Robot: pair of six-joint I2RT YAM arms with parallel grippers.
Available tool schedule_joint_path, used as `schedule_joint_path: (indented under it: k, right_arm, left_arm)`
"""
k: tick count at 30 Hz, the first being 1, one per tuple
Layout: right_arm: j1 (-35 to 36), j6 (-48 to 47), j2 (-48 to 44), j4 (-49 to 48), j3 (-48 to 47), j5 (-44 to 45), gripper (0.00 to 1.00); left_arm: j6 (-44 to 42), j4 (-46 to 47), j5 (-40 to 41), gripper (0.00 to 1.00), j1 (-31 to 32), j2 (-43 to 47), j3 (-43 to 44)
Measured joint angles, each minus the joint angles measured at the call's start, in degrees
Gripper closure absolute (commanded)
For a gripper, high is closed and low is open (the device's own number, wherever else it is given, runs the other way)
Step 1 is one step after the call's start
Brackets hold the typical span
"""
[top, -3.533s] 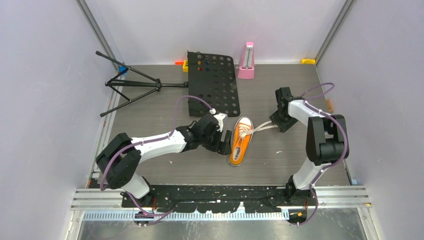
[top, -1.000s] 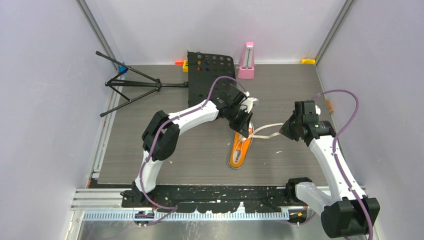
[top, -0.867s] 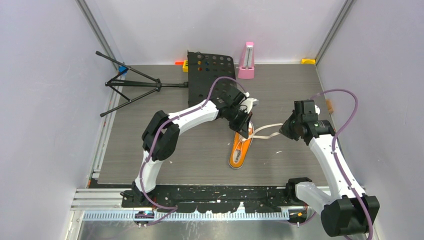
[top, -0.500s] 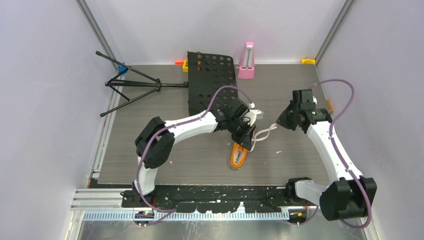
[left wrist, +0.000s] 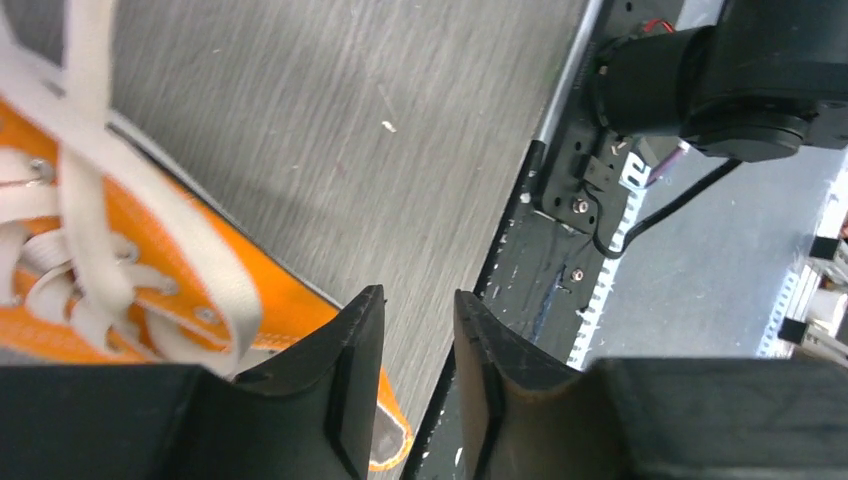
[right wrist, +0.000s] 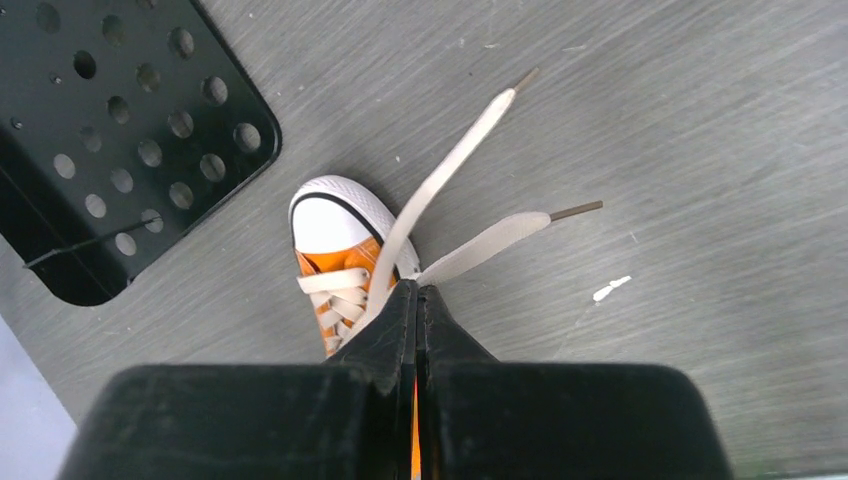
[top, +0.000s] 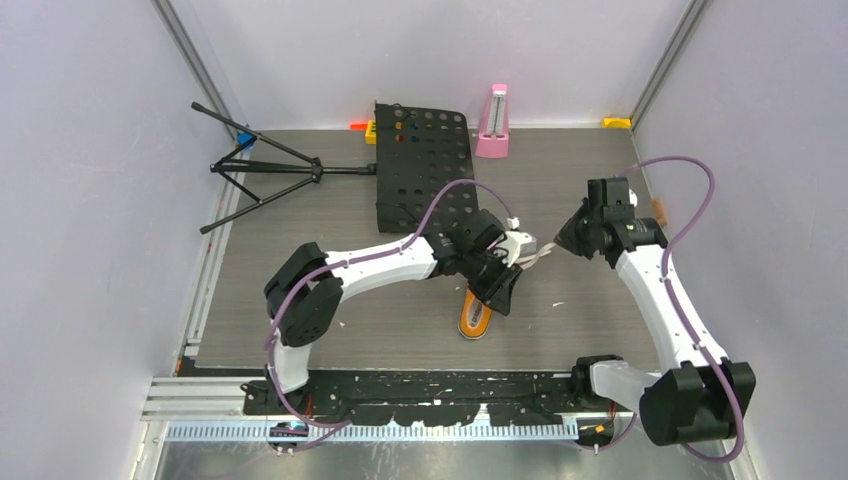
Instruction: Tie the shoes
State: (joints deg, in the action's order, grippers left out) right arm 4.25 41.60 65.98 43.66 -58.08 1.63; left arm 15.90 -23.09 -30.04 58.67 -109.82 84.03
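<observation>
While the right gripper hangs over the tabletop with its jaws pressed together, both white laces meet at its closed tips in the right wrist view, so the jaws look clamped on them. From there the two strands run on to free ends that fan out over the grey wood. From above, a short run of lace bridges the space between this gripper and the orange sneaker. The sneaker lies on its sole a little right of the tabletop's middle, heel toward the arm bases and white toe cap pointing to the far side. Its front half is covered from above by the left gripper. That gripper hovers over the shoe's right edge, and the left wrist view shows its jaws a small way apart with nothing between them. Through the gap only bare tabletop and the black base rail show. The crossed lacing and eyelets of the sneaker lie just left of the fingers in that view. Beyond the shoe's toe a black perforated plate rests flat. A black tripod lies to its left, and a pink metronome stands by the back wall.
</observation>
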Motion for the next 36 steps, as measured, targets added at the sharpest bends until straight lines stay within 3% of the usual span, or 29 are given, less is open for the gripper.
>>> schedule_joint_path:
  k: [3,7,13,16,25,30,36]
  right_arm:
    - [0.0,-1.0,-3.0,1.2,1.5,0.8,1.0]
    - [0.0,-3.0,-4.7,1.4,3.2,-1.7,1.0]
    - [0.0,-5.9,-5.9,0.4,5.6,-9.5,1.0]
    - [0.0,-7.0,-6.5,-0.6,5.9,-14.0,1.0]
    - [5.3,-7.8,-6.9,-3.8,5.6,-23.3,1.0]
    - [13.0,-8.8,-6.7,-2.7,2.9,-22.9,1.0]
    - [13.5,-9.1,-7.5,-0.7,1.9,-16.5,1.0]
  left_arm:
    - [-0.6,-3.1,2.4,0.52,-0.8,0.8,0.8]
    - [-1.4,-6.3,4.7,0.5,-3.9,2.4,3.4]
    - [-1.3,-7.0,4.3,0.65,-12.2,4.3,5.1]
    - [-2.3,-8.9,3.9,0.68,-14.8,3.0,6.7]
    - [-6.3,-11.7,-2.0,0.65,-13.3,-3.0,8.6]
    - [-9.0,-11.3,-3.8,0.6,-11.8,-3.1,8.4]
    - [-12.9,-11.7,-4.3,0.57,-10.3,-6.2,11.2]
